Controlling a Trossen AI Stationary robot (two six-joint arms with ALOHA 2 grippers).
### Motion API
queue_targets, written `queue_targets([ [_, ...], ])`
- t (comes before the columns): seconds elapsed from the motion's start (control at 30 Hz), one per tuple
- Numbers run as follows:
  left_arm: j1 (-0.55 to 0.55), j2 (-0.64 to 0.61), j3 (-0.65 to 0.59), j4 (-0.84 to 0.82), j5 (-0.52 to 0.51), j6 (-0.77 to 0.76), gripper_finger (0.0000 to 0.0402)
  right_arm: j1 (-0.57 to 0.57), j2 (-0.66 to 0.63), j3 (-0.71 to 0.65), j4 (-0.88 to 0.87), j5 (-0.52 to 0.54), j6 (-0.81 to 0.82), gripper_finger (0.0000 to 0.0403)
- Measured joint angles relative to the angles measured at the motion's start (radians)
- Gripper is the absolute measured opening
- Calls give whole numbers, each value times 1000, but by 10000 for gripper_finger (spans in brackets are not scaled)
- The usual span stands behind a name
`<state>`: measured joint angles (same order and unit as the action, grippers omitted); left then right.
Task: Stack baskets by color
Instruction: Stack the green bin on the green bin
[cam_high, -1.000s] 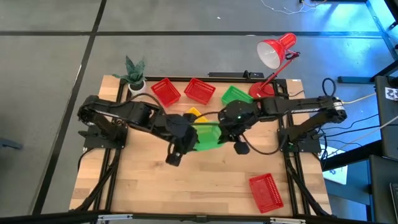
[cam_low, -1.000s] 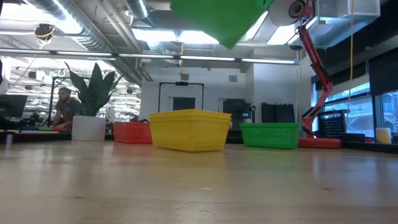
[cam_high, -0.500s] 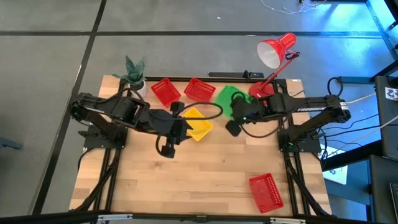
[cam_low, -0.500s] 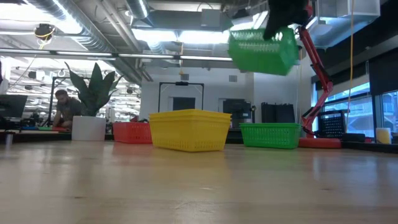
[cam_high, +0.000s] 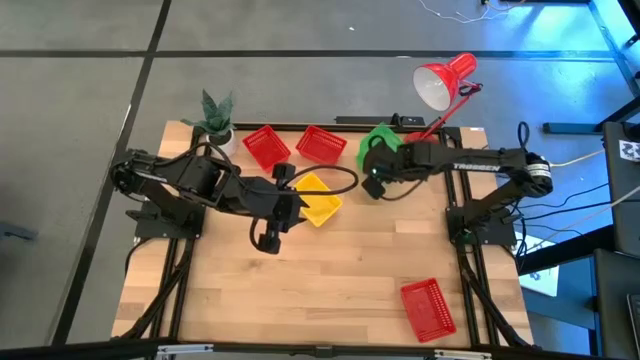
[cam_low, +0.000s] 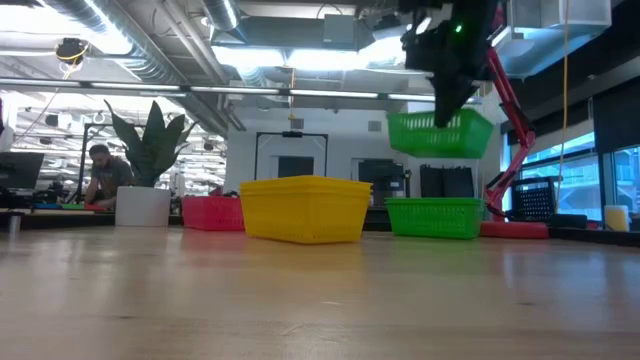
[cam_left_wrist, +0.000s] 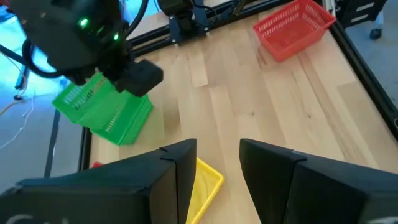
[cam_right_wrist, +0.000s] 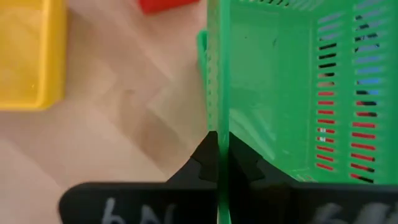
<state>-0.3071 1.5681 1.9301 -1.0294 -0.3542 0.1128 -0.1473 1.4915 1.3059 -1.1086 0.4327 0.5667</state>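
My right gripper (cam_high: 373, 176) is shut on a green basket (cam_low: 440, 133) and holds it in the air over another green basket (cam_low: 434, 217) that rests on its base at the table's far right. A yellow basket (cam_high: 316, 199) sits at the table's middle. Two red baskets (cam_high: 265, 148) (cam_high: 322, 145) sit along the far edge, and a third red basket (cam_high: 428, 305) lies near the front right. My left gripper (cam_high: 267, 238) hovers open just on the near-left side of the yellow basket, with nothing between its fingers. My right gripper pinches one side wall of the green basket at its rim (cam_right_wrist: 217, 124), one finger inside the basket and one outside. The fingers come from above, slanting down. The basket hangs roughly level, open side up, clear of the green basket below it.
A potted plant (cam_high: 215, 120) stands at the far left corner and a red desk lamp (cam_high: 440, 85) at the far right corner, close behind the held basket. Bare wood lies across the near half of the table (cam_high: 330, 290).
My right gripper has carried the green basket from above the table's middle toward the far right and downward, rolling its wrist; the basket has turned from tipped to roughly level, over the resting green basket. My left gripper has drawn back slightly toward the table's left.
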Motion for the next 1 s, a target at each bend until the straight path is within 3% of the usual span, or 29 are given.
queue_targets([
  [0.47, 2, 0, 0, -10, -3, -6, 114, -213, 2, -204, 268, -144, -211, 1],
  [0.73, 25, 0, 0, -10, -3, -7, 114, -243, 2, -265, 332, -199, -258, 4],
  [1.0, 37, 0, 0, -10, -4, -7, 114, -249, 3, -266, 333, -206, -257, 48],
])
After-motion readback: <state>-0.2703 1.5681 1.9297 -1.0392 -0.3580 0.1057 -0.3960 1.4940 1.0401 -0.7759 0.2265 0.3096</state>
